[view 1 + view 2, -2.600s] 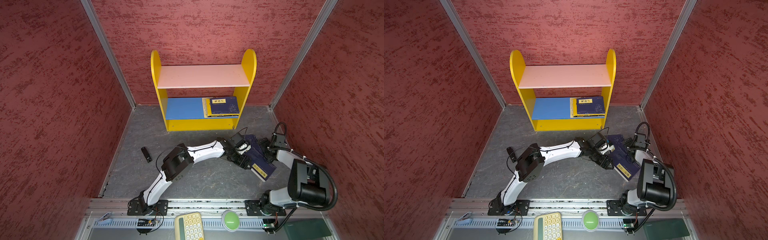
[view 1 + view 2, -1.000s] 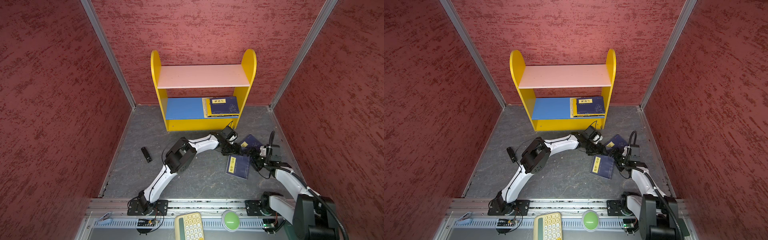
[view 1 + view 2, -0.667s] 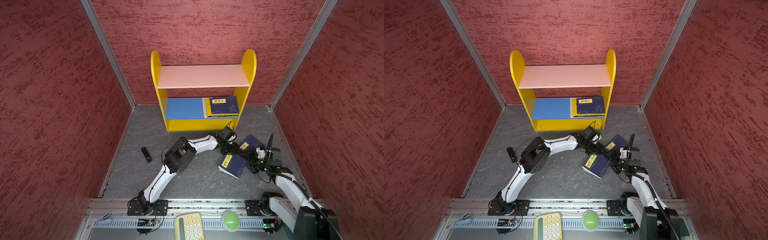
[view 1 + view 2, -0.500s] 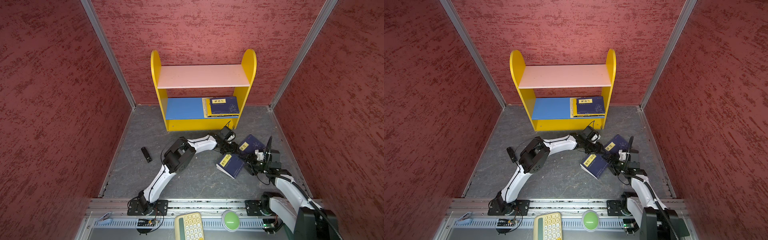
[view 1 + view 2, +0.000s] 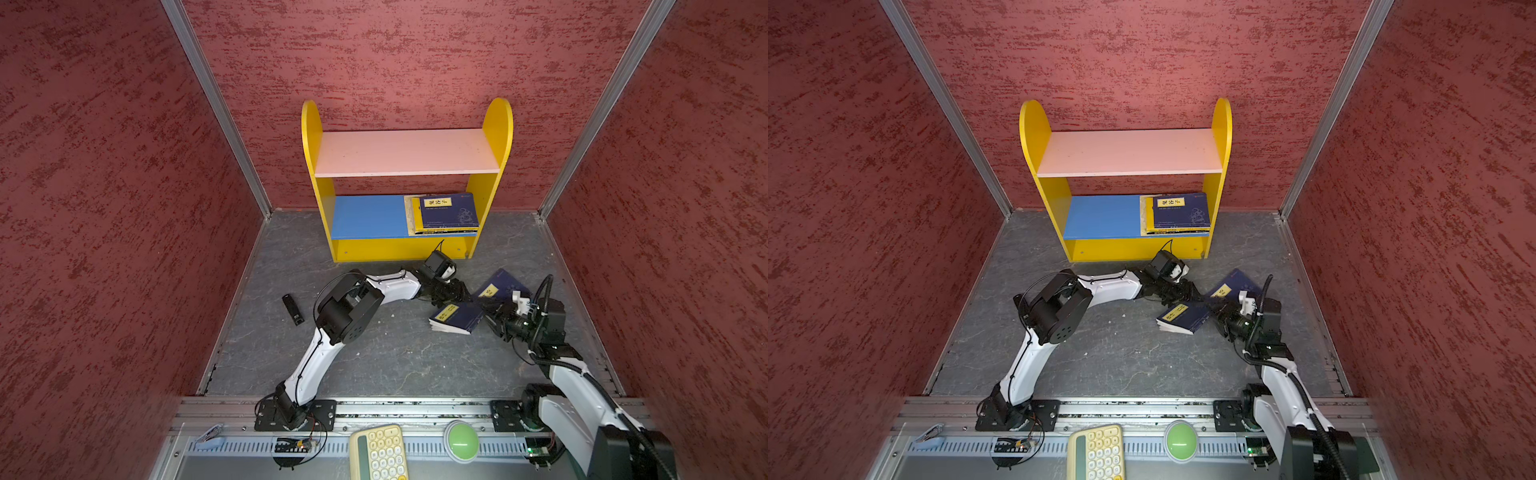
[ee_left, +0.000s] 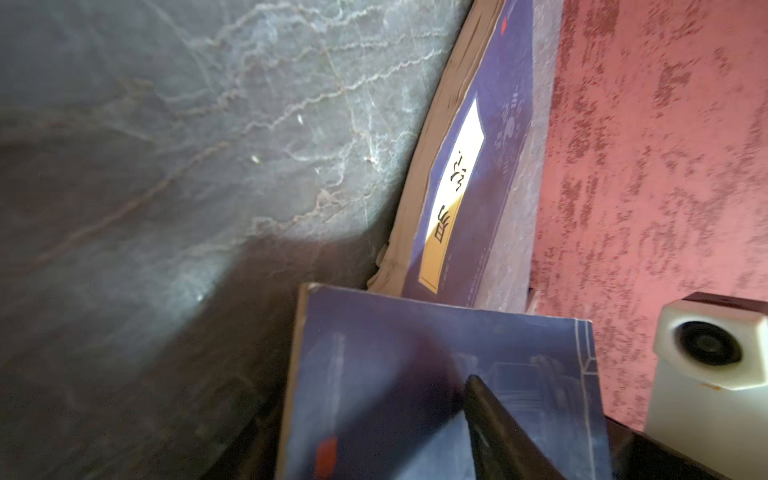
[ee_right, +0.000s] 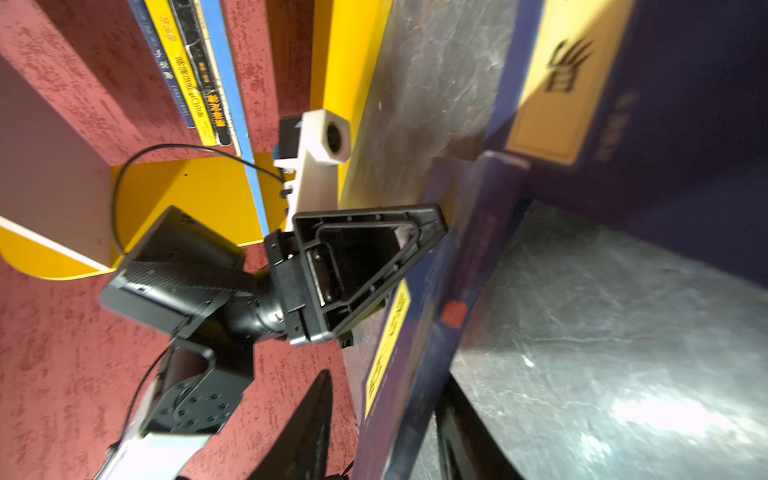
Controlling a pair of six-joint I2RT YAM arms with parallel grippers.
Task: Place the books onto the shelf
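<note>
On floor before shelf, right side: left claw clamps tilted navy book; right claw straddles opposite edge, jaws seemingly not yet shut. Flat beside it, second navy book. Book stack on blue lower board.

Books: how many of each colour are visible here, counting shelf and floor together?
Navy: 3 (shelved navy book, tilted navy book, floor navy book)
Yellow: 1 (yellow book)
Black: 1 (black book)
Cream: 1 (cream book)
Total: 6
</note>
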